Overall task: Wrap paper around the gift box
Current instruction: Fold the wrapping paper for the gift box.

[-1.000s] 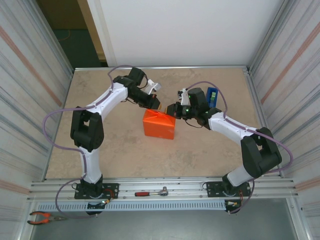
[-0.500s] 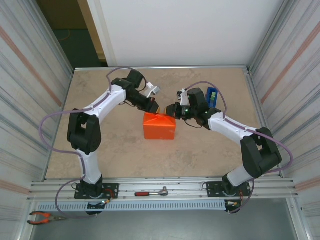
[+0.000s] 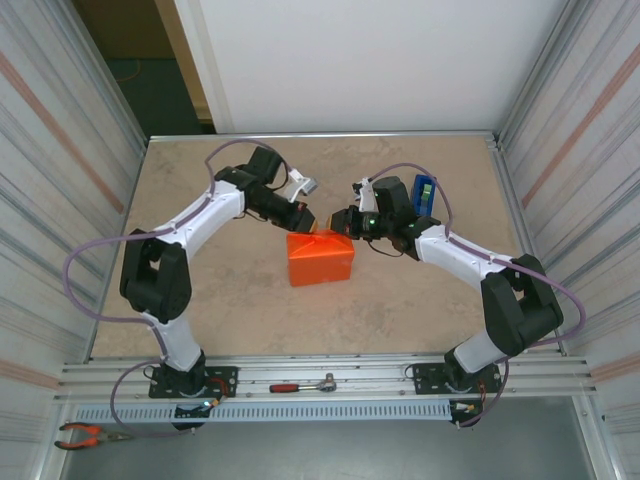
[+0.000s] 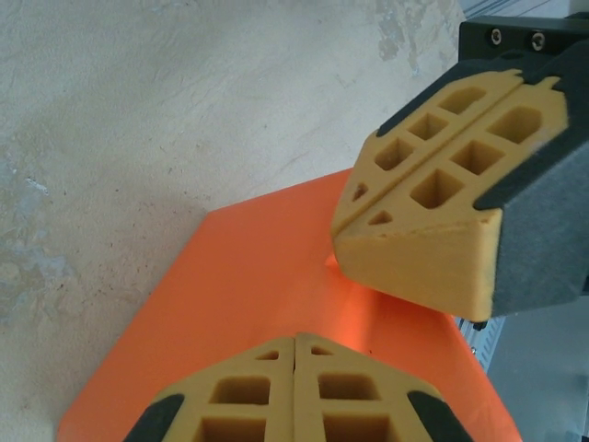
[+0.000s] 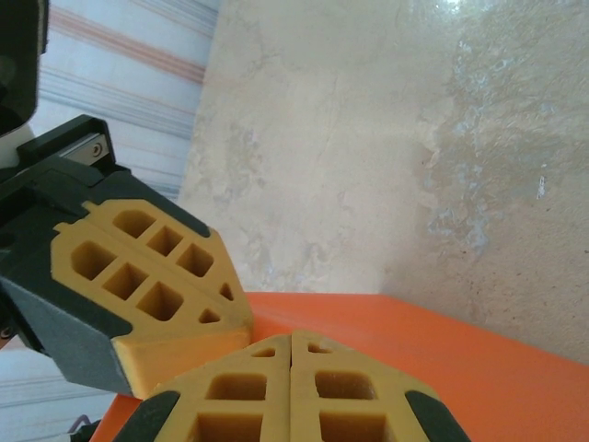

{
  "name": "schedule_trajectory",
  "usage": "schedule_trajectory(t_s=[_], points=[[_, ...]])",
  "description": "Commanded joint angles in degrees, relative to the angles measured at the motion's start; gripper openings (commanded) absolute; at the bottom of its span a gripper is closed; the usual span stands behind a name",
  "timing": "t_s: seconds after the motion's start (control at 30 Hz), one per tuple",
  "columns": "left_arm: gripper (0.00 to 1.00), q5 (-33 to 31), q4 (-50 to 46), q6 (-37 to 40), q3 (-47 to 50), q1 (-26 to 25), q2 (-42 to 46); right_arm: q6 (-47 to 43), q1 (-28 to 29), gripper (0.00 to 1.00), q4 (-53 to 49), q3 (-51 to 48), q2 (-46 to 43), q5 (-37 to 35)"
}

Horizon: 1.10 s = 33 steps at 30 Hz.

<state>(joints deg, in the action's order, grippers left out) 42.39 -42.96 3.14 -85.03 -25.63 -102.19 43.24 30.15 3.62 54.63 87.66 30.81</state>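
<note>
Both grippers, jaws pressed together, meet over the far top edge of the orange parcel.

The left gripper (image 3: 307,223) and the right gripper (image 3: 339,222) each have their yellow fingers closed flat against each other with the thin orange paper pinched between them. Their tips stand just beside one another. The paper (image 3: 322,260), folded into a boxy shape, sits directly beneath those tips and stretches from them toward the arm bases. The right gripper's tip touches its upper surface. A blue tape dispenser (image 3: 424,192) stands just behind the right gripper, on the table (image 3: 200,300).
</note>
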Motion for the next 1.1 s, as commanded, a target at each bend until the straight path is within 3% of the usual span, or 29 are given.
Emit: schedule_trajectory(t_s=[0.0,0.67,1.07], points=[[0.0,-0.3,0.4,-1.0,1.4,-0.5,3.5,0.2,0.3,0.0,-17.9,-4.1,3.9,-3.8],[0.0,-0.6,2.4,-1.2,7.8,-2.6,7.7,0.6,1.0,0.0,-18.1,-3.4,4.3,-3.9],[0.0,-12.1,8.9,-0.9,16.0,-6.1,15.4,-2.8,-0.2,0.0,-24.8,8.5,4.1,-2.5]])
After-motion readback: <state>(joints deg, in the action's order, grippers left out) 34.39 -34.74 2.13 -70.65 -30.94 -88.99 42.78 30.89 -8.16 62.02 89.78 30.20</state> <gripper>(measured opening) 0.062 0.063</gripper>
